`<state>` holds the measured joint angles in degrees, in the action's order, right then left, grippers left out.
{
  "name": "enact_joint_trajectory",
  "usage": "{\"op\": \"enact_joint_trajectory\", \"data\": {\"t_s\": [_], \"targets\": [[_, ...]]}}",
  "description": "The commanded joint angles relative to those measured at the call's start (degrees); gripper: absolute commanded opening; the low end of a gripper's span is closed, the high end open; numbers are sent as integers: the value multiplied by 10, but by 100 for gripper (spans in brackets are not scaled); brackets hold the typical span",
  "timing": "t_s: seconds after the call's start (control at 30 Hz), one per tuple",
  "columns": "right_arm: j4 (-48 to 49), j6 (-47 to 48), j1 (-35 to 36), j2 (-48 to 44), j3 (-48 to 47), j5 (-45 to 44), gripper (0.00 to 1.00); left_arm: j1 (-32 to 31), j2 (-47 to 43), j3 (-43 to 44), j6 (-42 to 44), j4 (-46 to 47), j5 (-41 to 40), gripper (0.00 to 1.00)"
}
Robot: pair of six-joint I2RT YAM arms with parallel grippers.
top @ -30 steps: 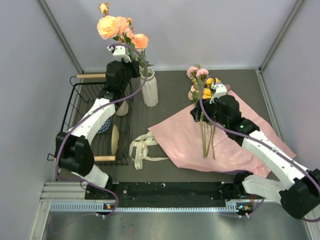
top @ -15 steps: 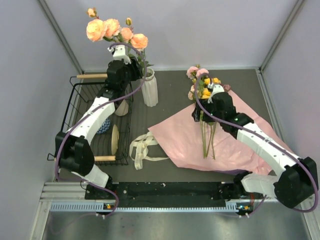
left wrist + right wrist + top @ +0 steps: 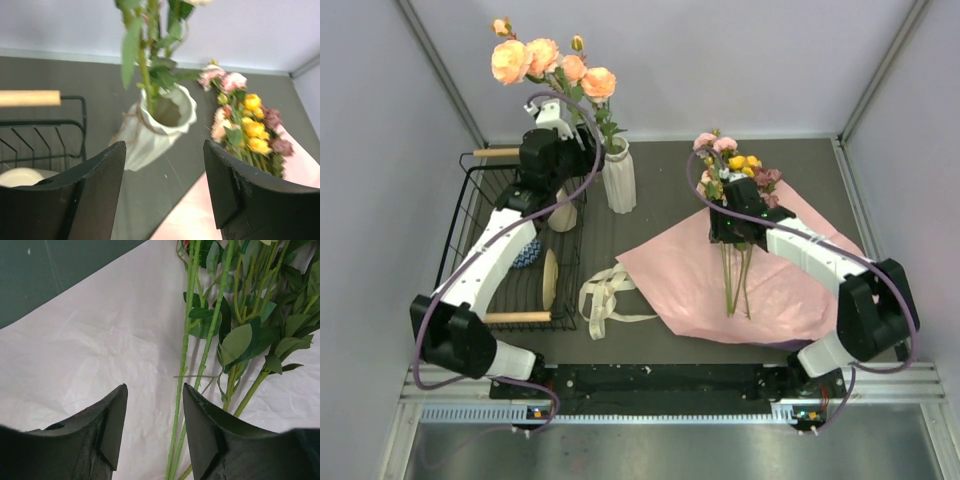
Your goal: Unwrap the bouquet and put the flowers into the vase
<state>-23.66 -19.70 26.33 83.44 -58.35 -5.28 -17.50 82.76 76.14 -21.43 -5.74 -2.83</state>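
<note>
Grey walls close in a dark worktop (image 3: 660, 165), and most of its 4 o'clock quarter lies under the pink paper wrap (image 3: 670, 275), already spread flat. At 9 o'clock stands a wire basket (image 3: 461, 205).

The vase (image 3: 619, 180) stands at about 11 o'clock, just beside the basket, with tall peach roses (image 3: 545, 58) already in it and leaning toward 10 o'clock. The remaining flowers (image 3: 735, 175) lie on the wrap, heads toward 12 o'clock and stems (image 3: 732, 275) running down toward 6. The loose ribbon (image 3: 605, 295) sits off the wrap's 8 o'clock edge.

Your left claw (image 3: 163, 165) is spread wide and holds nothing; the vase mouth shows just beyond it. Your right claw (image 3: 154, 395) hangs over the stems, parted about halfway and empty, with the stems lined up close to its 3 o'clock finger, not centred.

Watch three things:
- If the right claw comes down as it is, it will probably catch only some of the stems, or pinch the paper with them and drag the wrap.
- The vase looks top-heavy, so a brush from the left arm against those stems could tip it.
- Its narrow mouth is partly filled, so a second bunch may jam on the rim.
</note>
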Motion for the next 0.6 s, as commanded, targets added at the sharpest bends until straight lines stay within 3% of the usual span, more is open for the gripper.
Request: {"op": "enact_joint_trajectory", "data": {"t_s": [0.0,0.1,0.2,0.37,0.57], "targets": [[-3,5,-3,49,-51,-31,41,0,-69,-40,-21,3,111,66],[-11,6,-4,88,-71,-41,32,-10,-89,-65,-37,0,199,65],[-19,4,-3,119,-80,-52,31,-46,-102,-89,-42,4,250,65],[-19,0,-3,135,-65,-78,31,-130,-111,-117,-33,34,263,66],[-17,-6,-3,146,-47,-68,29,-159,-87,-98,-28,46,280,66]]}}
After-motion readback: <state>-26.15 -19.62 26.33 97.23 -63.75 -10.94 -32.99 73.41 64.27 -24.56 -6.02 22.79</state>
